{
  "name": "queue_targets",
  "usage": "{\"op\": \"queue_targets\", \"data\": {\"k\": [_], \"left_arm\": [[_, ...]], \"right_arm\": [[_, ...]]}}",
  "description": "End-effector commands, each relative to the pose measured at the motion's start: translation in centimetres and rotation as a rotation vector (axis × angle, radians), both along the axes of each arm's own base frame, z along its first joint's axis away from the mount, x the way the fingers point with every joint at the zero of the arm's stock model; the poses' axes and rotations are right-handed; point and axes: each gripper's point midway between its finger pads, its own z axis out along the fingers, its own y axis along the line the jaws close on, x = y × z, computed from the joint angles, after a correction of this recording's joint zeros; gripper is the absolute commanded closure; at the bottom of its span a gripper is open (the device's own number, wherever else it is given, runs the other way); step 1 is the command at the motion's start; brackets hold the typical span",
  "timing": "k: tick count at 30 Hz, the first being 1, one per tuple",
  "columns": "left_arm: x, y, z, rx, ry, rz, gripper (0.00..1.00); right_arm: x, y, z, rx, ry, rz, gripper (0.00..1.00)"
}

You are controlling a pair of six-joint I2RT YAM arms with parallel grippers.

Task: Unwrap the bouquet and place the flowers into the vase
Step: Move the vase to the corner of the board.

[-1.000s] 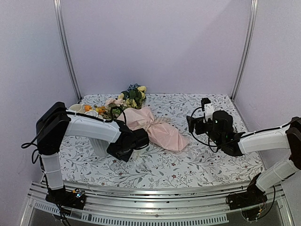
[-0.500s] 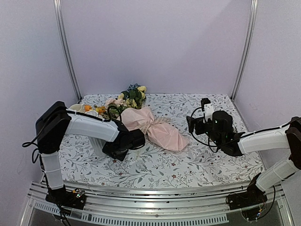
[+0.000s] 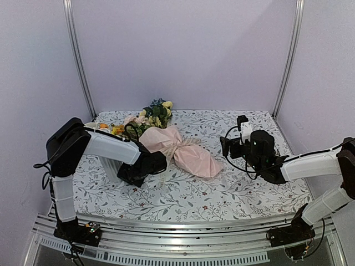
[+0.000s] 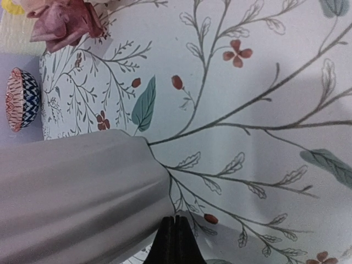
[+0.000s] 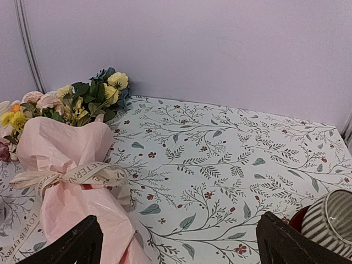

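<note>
Bouquet (image 3: 186,154), one only, lies on its side on the single table (image 3: 233,202), which is covered with a leaf-and-flower print cloth. It sits left of the middle, between the two arms and not yet unwrapped.

Two arms reach in from the near edge. The left arm (image 3: 108,147) bends across the left side, its wrist just beside the near side of the pink wrapping; whether they touch I cannot tell. The right arm (image 3: 310,163) reaches in from the right and stops well apart from the paper tail.

The flowers (image 3: 156,112) point toward the far left corner, and the paper tail points near and right. At least three yellow blooms show among green leaves in the right wrist view.

One vase (image 4: 71,192), white and ridged, sits partly under the left forearm. Whether it stands or lies I cannot tell.

One striped cup (image 5: 333,220) on a red saucer shows at the lower right of the right wrist view.

One cream ribbon (image 5: 82,175) with lettering binds the wrapping.

The left gripper (image 4: 175,234) has its jaws pressed together with nothing between them, its tips just beside the vase. The right gripper (image 5: 179,225) has its jaws spread wide and empty, facing the bouquet.
</note>
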Motion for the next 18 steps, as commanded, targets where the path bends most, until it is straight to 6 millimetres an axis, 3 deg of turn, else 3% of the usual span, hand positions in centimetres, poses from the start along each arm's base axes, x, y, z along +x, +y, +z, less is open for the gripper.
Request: {"op": "queue_targets", "data": {"k": [1, 18], "left_arm": [[0.4, 1.7, -0.1, 0.048, -0.012, 0.019, 1.00], [0.3, 4.5, -1.9, 0.076, 0.014, 0.054, 1.00]], "right_arm": [[0.2, 0.1, 0.1, 0.005, -0.010, 0.007, 0.01], [0.2, 0.2, -0.1, 0.000, -0.007, 0.009, 0.00]]}}
